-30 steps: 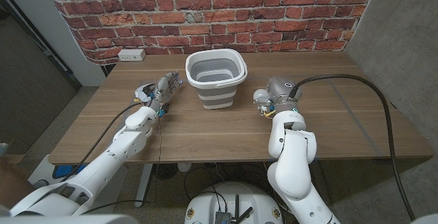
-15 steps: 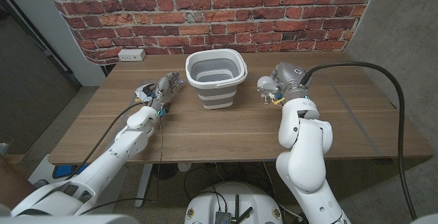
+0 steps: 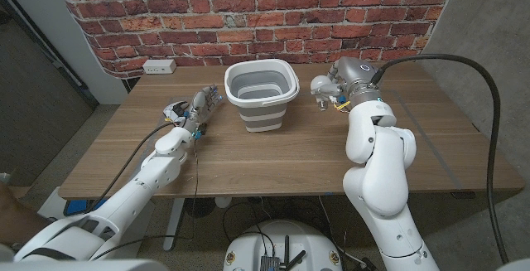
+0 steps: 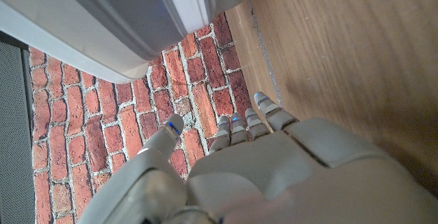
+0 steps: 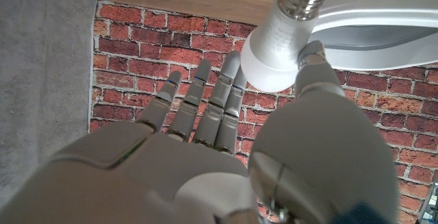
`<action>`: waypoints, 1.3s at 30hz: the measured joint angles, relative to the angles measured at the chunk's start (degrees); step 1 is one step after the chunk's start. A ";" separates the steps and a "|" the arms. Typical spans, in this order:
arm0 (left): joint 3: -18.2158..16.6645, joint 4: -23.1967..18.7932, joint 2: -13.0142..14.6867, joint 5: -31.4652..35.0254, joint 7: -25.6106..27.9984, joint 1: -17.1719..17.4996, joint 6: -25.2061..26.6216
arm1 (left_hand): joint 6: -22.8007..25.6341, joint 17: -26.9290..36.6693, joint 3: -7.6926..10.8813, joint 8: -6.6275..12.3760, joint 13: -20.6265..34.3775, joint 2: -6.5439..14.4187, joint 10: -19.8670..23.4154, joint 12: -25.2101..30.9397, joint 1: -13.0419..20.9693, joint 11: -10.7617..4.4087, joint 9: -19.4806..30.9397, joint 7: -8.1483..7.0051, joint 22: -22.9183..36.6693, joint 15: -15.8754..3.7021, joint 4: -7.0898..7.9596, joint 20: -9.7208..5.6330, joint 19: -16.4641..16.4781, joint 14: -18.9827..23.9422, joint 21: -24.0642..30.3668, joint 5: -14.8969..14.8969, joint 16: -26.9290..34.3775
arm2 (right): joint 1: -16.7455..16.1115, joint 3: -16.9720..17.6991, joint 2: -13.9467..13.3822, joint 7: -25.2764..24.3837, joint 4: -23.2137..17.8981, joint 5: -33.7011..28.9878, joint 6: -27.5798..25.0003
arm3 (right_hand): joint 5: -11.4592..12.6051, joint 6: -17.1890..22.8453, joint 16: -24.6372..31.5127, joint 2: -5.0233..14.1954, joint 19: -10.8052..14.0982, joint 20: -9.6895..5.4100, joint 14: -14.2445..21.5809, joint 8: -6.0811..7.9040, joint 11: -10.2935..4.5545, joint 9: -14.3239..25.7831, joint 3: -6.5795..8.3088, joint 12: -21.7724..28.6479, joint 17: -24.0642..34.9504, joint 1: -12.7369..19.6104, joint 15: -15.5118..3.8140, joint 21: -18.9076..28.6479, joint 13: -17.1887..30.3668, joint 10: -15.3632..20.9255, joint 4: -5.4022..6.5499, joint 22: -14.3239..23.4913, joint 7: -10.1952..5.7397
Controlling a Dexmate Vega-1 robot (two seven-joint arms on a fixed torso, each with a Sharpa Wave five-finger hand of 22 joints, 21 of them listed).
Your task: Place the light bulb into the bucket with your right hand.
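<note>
My right hand point(image 3: 338, 87) holds a white light bulb point(image 3: 319, 84) lifted above the table, just right of the bucket point(image 3: 262, 95). In the right wrist view the light bulb point(image 5: 280, 40), with its metal screw base pointing away, is pinched between the thumb and the fingers of my right hand point(image 5: 226, 148); the bucket rim point(image 5: 383, 18) shows beyond it. The bucket is grey and white, collapsible, and stands open at the middle back of the table. My left hand point(image 3: 192, 112) hovers above the table left of the bucket, fingers apart, holding nothing.
A white power outlet box point(image 3: 160, 67) lies at the table's back left corner by the brick wall. A thick black cable point(image 3: 464, 80) arcs over the table's right side. In the left wrist view the bucket's wall point(image 4: 130, 18) is close ahead of my left hand point(image 4: 239, 169).
My right hand has risen and moved toward the back of the table with the bulb, now level with the bucket's rim. The left arm has stayed put.
</note>
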 measured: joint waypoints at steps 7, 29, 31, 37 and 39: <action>0.17 0.84 -0.50 0.14 -0.16 -0.59 -0.35 | 0.00 0.00 0.00 0.00 0.00 0.00 0.00 0.00 0.00 0.00 0.00 0.00 0.00 0.00 0.00 0.00 0.00 0.00 0.00 0.00 0.00 | 2.91 1.20 -1.29 0.42 -0.03 3.64 1.14 | 0.00 0.01 0.00 0.00 0.00 0.00 0.00 0.00 0.00 0.00 -0.02 0.00 0.08 0.00 0.00 0.00 0.04 0.00 -0.01 0.00 0.00; 0.67 1.70 -1.62 0.61 0.45 -1.43 -0.66 | -0.01 0.00 -0.16 0.00 0.00 0.00 0.00 0.00 0.00 0.00 0.00 0.00 0.00 0.00 -0.16 0.00 0.00 0.00 0.00 0.00 0.00 | 15.57 1.87 -7.94 -2.39 5.48 23.14 1.10 | 0.26 0.24 0.44 0.00 -0.10 0.53 0.00 0.01 0.17 0.00 -0.48 -0.12 0.26 0.00 0.00 0.00 0.06 0.44 -0.01 0.00 0.11; 0.67 1.70 -1.62 0.64 0.58 -1.43 -0.61 | 0.00 0.00 -0.16 0.00 0.00 0.00 0.00 0.00 0.00 0.00 0.00 0.00 0.00 0.00 -0.16 0.00 0.00 0.00 0.00 0.00 0.00 | 17.12 1.36 -8.94 -2.39 6.35 23.14 1.10 | 0.26 0.28 0.44 0.00 -0.24 0.86 0.00 0.00 0.11 0.00 -0.48 -0.13 0.26 0.00 0.00 0.00 0.07 0.51 -0.01 0.00 0.14; 0.69 1.11 -1.45 0.72 0.78 -1.08 -0.41 | -0.01 0.01 -0.16 0.00 0.00 0.00 0.00 0.00 0.00 0.00 0.00 0.00 0.00 0.00 -0.16 0.00 0.00 0.00 0.00 0.00 0.00 | 21.16 -0.21 -11.40 -4.27 8.59 29.99 -0.31 | 0.25 0.31 0.44 0.00 -0.32 0.93 0.00 0.01 0.20 -0.25 -0.84 -0.12 0.53 0.00 0.00 0.00 0.09 0.60 0.09 0.00 0.14; 0.72 0.98 -1.41 0.75 0.83 -1.00 -0.33 | -0.01 0.01 -0.16 0.00 0.00 0.00 0.00 0.00 0.00 0.00 0.00 0.00 0.00 0.00 -0.16 0.00 0.00 0.00 0.00 0.00 0.00 | 22.15 -0.67 -12.03 -4.87 9.15 32.28 -0.82 | 0.25 0.32 0.44 0.00 -0.32 0.93 0.00 0.28 0.20 -0.28 -0.87 0.06 0.53 0.00 0.00 0.00 0.09 0.60 0.06 0.00 0.13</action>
